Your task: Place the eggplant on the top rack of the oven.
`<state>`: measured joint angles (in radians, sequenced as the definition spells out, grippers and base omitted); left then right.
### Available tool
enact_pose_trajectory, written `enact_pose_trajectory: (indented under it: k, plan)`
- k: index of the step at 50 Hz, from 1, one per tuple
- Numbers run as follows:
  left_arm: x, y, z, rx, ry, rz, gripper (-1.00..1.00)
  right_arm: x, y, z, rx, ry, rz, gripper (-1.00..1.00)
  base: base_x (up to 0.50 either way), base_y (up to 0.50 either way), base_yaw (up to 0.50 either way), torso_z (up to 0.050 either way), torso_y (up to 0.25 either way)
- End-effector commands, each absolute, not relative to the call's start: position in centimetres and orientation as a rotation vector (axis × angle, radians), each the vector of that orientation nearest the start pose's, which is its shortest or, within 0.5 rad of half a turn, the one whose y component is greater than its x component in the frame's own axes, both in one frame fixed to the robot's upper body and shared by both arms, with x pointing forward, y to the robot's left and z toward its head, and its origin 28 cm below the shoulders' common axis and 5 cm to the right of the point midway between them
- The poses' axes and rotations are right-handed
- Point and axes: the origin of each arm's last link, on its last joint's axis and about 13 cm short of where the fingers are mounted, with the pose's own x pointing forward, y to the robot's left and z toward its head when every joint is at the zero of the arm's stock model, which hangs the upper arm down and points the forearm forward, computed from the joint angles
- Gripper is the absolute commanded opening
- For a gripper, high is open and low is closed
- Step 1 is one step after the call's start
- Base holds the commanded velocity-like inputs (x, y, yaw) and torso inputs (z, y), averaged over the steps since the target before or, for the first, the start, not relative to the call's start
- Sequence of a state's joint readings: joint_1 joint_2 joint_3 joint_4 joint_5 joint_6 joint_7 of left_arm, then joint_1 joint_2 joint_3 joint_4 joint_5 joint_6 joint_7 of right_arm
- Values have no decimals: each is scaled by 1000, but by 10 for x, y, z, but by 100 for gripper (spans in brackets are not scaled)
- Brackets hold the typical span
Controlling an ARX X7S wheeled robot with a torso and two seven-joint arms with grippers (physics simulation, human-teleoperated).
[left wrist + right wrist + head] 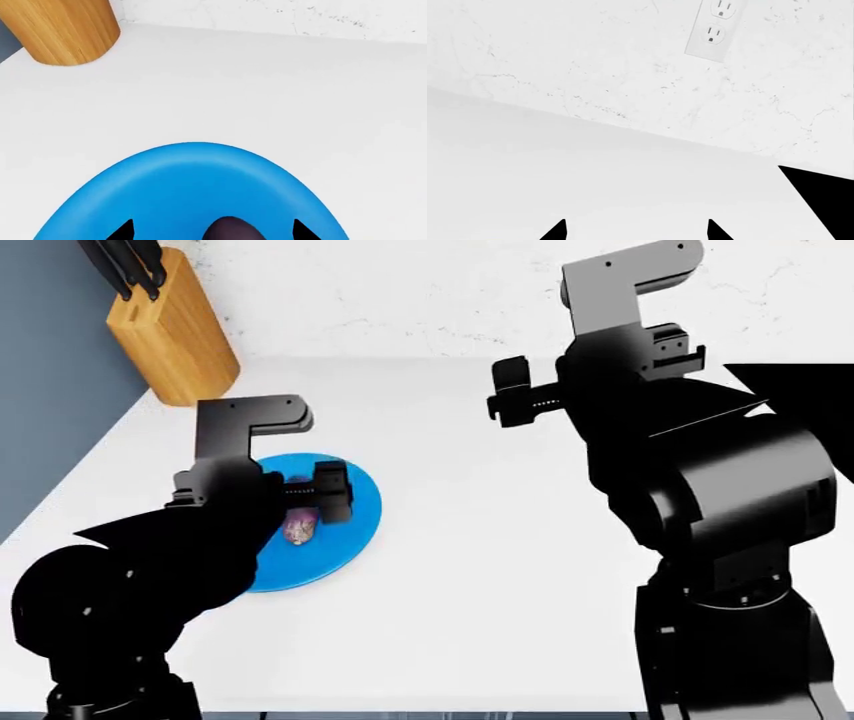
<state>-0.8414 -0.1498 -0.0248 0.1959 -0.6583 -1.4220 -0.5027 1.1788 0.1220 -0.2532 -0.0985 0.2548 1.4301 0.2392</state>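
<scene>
The eggplant (pixel 299 528) lies on a blue plate (pixel 350 525) on the white counter, its dark purple end (pixel 230 230) showing between my left fingertips in the left wrist view. My left gripper (pixel 212 231) hovers over it, open, one fingertip (pixel 124 231) on each side and clear of it. My right gripper (pixel 635 231) is open and holds nothing, raised above the counter near the back wall (pixel 521 400). The oven and its top rack are out of view.
A wooden knife block (pixel 167 335) stands at the counter's back left corner, also seen as a wooden block (pixel 63 27). A wall socket (pixel 715 27) sits on the marbled backsplash. A blue-grey wall (pixel 54 390) borders the left.
</scene>
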Motion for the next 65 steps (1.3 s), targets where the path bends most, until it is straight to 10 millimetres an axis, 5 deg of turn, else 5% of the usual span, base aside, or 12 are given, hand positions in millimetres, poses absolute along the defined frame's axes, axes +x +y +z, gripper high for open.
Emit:
enact_pose_trajectory:
  k: [1,56,57,65]
  plan:
    - [300,208,199,-69,414,14,100,329,-81,285,-245,172,-28,100,0,0,0,0,0]
    - [295,201,168,-124,473,-15,100,327,-83,286,-243,175,-35,100,0,0,0,0,0]
    - [295,201,168,-119,469,-4,-100,326,-83,286,-242,175,-35,100,0,0,0,0,0]
    - [295,201,166,-120,479,-16,-100,327,-84,285,-241,175,-35,100,0,0,0,0,0]
